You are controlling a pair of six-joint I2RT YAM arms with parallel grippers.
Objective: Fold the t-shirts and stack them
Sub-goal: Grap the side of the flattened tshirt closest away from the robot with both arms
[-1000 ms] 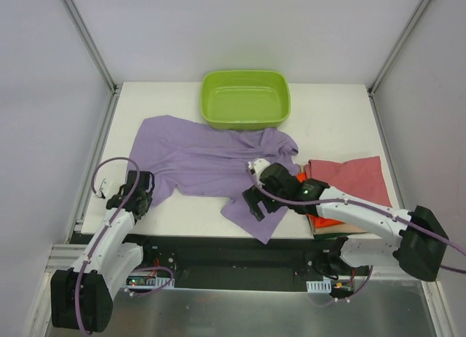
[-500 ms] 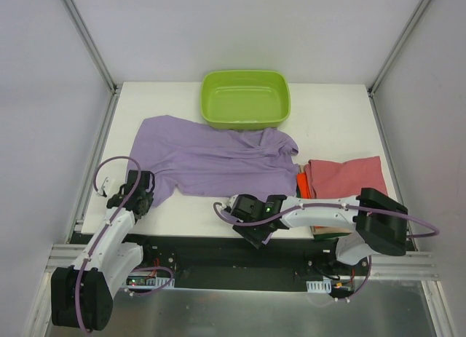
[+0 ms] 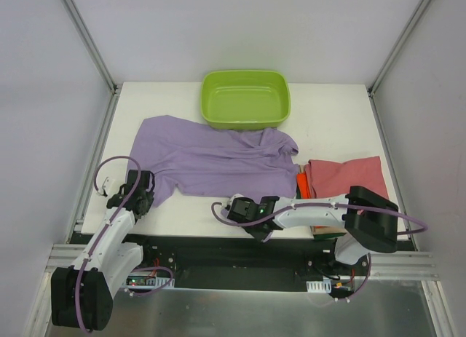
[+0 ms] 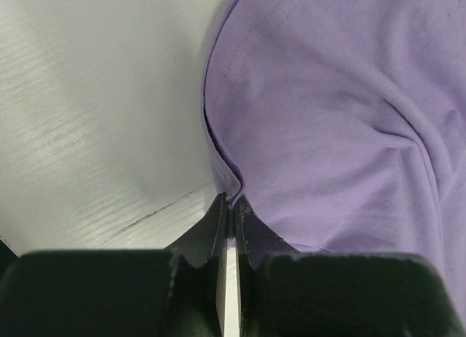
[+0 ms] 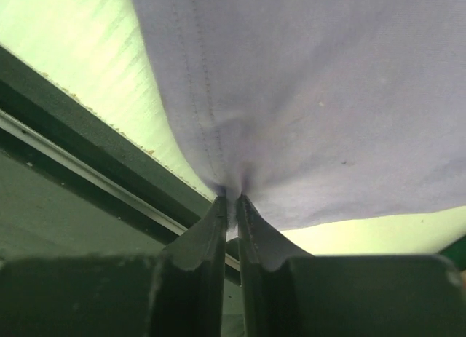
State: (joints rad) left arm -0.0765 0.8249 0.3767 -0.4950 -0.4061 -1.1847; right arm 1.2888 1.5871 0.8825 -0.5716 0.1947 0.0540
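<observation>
Left gripper point(image 4: 233, 204) and right gripper point(image 5: 231, 197) each pinch the shirt's point(image 3: 211, 159) near edge, probably its hem; it spreads crosswise, away from both.

plain lilac t-shirt point(image 3: 211, 159), rose-red shirt point(image 3: 346, 175), orange shirt point(image 3: 301, 183) — lime-green tub point(image 3: 245, 100), white table point(image 3: 335, 126)

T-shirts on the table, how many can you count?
5: a purple shirt spread in the middle, a red shirt folded on the right, orange, tan and dark green shirts peeking out under it. More may hide beneath.
</observation>
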